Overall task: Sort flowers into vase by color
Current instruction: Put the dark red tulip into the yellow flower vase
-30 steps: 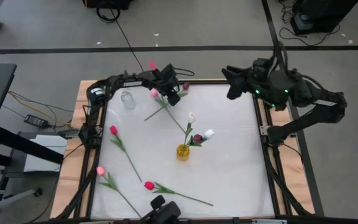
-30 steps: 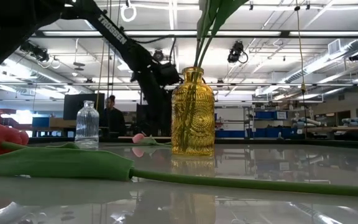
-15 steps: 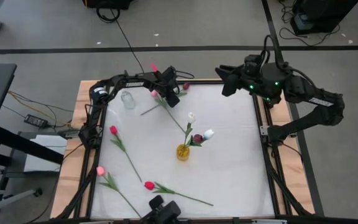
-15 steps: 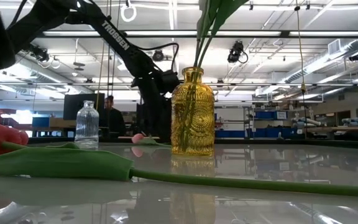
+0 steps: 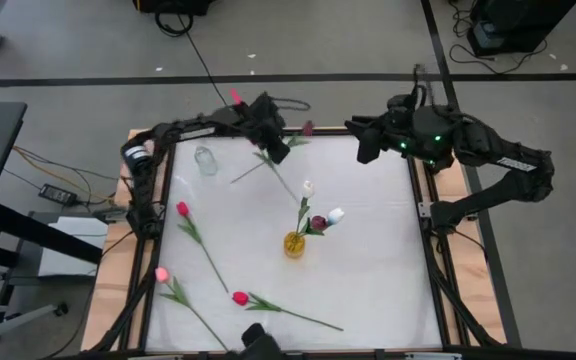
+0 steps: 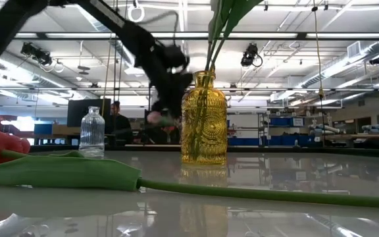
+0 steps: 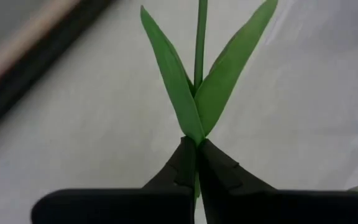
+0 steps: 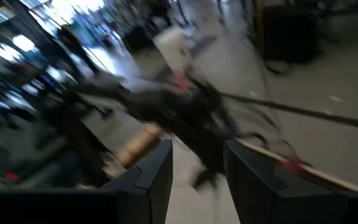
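Observation:
My left gripper (image 5: 273,152) is shut on a dark purple tulip (image 5: 308,128) near the table's far edge. Its leaves (image 5: 293,140) lie between gripper and head, and its stem tail (image 5: 238,179) points toward the clear glass bottle (image 5: 205,160). A second thin stem (image 5: 284,185) runs on the table from under the gripper toward the amber vase (image 5: 295,243), which holds white and dark purple tulips. My right gripper (image 5: 361,140) hangs open above the far right, with nothing between its fingers. My left gripper pinches the tulip's stem where the two leaves start (image 7: 195,135), between its two fingertips (image 7: 182,165). It comes slanting down from the table's far left. Leaves and stem run on ahead of the fingertips. Whether the stem tail rests on the table cannot be told.
A red tulip (image 5: 181,208), a pink one (image 5: 161,273) and another red one (image 5: 238,297) lie on the left and near parts of the white table (image 5: 368,260). In the low view a leaf and stem (image 6: 77,172) lie close in front.
My left gripper has taken hold of the tulip's stem and risen, drawing back a little toward the far edge. The flower has come up with it, its head shifting toward the far right. My right arm has swung slightly toward the table's left.

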`<action>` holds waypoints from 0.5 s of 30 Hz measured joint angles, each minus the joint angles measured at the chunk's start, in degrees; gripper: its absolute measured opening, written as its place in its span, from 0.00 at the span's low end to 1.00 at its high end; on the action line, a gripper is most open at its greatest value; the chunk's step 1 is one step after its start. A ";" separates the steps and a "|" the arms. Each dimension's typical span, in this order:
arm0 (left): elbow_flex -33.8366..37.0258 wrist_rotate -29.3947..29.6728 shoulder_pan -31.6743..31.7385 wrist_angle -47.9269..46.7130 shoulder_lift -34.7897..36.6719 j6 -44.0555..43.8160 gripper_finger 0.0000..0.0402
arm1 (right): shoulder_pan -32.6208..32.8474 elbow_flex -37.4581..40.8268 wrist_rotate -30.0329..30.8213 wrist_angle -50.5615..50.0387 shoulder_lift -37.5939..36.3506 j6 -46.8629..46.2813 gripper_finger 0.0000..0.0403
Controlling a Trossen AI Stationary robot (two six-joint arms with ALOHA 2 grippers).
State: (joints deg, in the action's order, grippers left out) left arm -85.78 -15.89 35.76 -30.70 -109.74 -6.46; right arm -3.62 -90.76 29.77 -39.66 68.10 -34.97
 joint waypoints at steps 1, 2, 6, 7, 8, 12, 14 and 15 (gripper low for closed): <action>0.02 -0.36 -0.08 0.88 2.00 -0.03 0.02 | -0.19 0.00 0.53 -2.39 0.00 -0.53 0.37; 0.02 -0.53 -0.10 2.04 3.94 -0.28 0.02 | -0.54 0.00 0.93 -4.90 0.00 -1.22 0.37; -0.13 -3.26 0.03 7.87 11.44 -1.07 0.02 | -2.77 0.00 -1.09 -12.15 0.22 -5.47 0.37; -0.13 -5.23 0.19 8.99 12.62 -1.05 0.02 | -3.53 0.01 -3.65 -12.64 0.31 -5.79 0.37; -0.13 -8.33 0.30 10.01 13.72 0.15 0.02 | -4.13 0.15 -6.32 -12.51 0.66 -5.84 0.37; -0.13 -15.79 -1.40 8.91 16.27 12.67 0.02 | -4.72 1.08 -10.53 -12.70 1.74 -5.78 0.37; 0.00 -16.55 -2.47 9.03 16.61 15.68 0.02 | -4.40 1.09 -10.39 -13.15 2.37 -5.34 0.37; 0.09 -16.54 -2.89 10.80 16.66 15.70 0.02 | -4.35 1.09 -10.13 -13.31 2.58 -5.16 0.37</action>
State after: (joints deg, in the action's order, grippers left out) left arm -85.69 -32.44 32.87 -19.89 -93.08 9.24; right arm -7.97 -89.67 19.64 -52.97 70.68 -40.14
